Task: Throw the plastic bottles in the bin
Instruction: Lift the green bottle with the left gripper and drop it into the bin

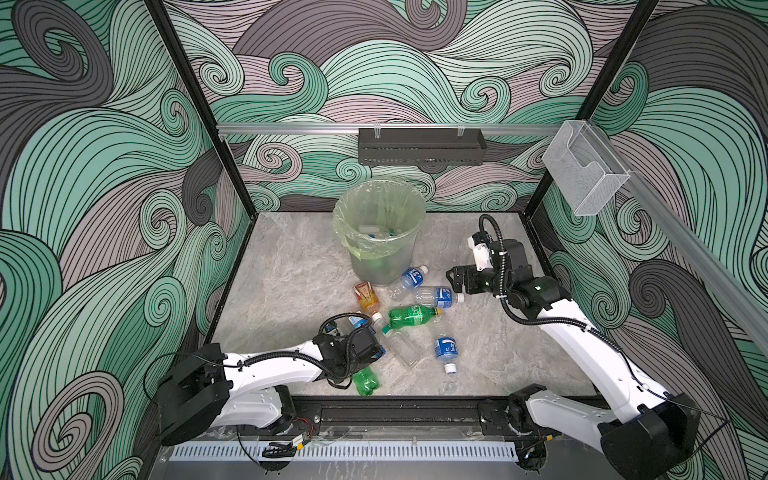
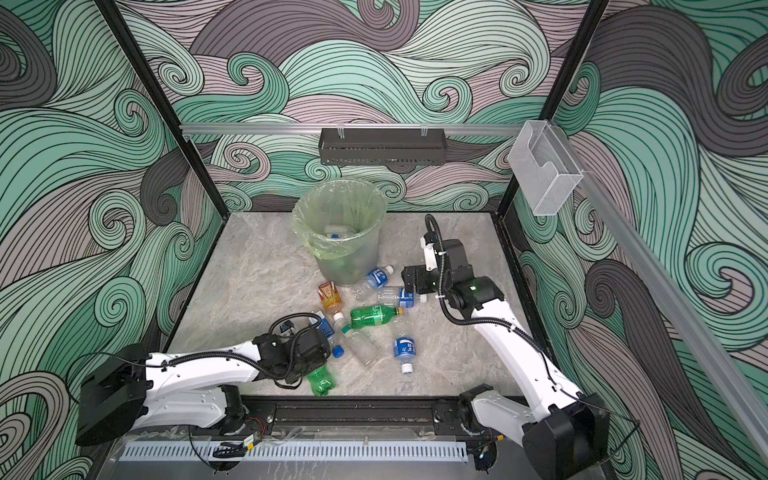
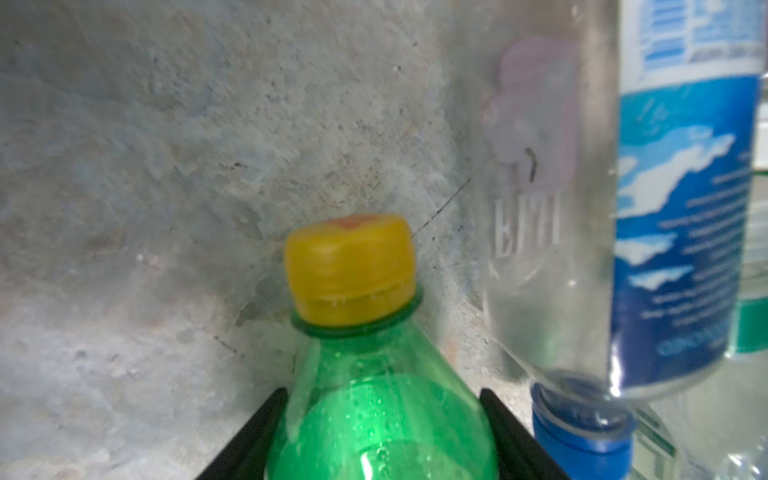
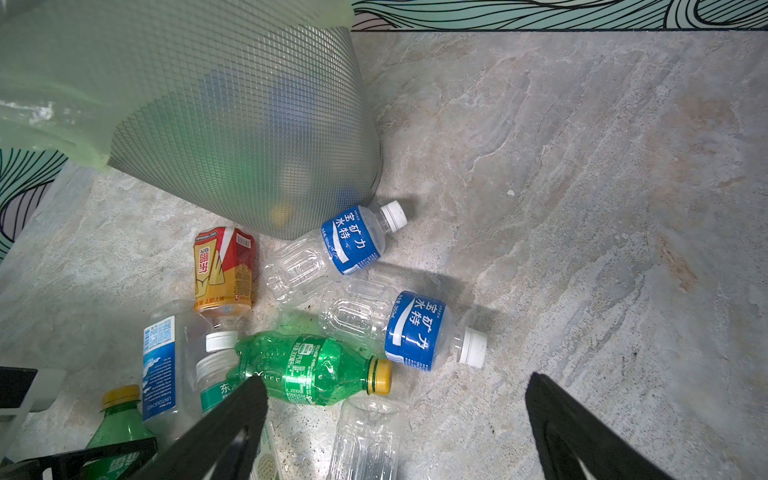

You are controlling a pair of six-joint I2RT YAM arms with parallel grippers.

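Partly hidden under left hand (image 3: 383, 392), green bottle (image 1: 366, 381); grip unclear.

Bottles (image 1: 411, 316) clutter the approach in front of the bin (image 1: 388, 266); bare floor (image 1: 286, 282) lies open beside it.

- A black tray with little holes (image 1: 422, 146) hangs from a silver rail (image 1: 291, 128) on the back wall. You can see it in both top views.
- A silvery mesh basket (image 1: 584, 174) hangs on the rail along the right wall.
- The table top (image 1: 282, 291) is grey and looks like stone.
- The walls (image 1: 104, 174) have big swirly waves in green, grey and pink.
- Black posts (image 1: 201, 108) stand in the back corners.
- A white strip with many slots (image 1: 374, 451) runs along the front edge.
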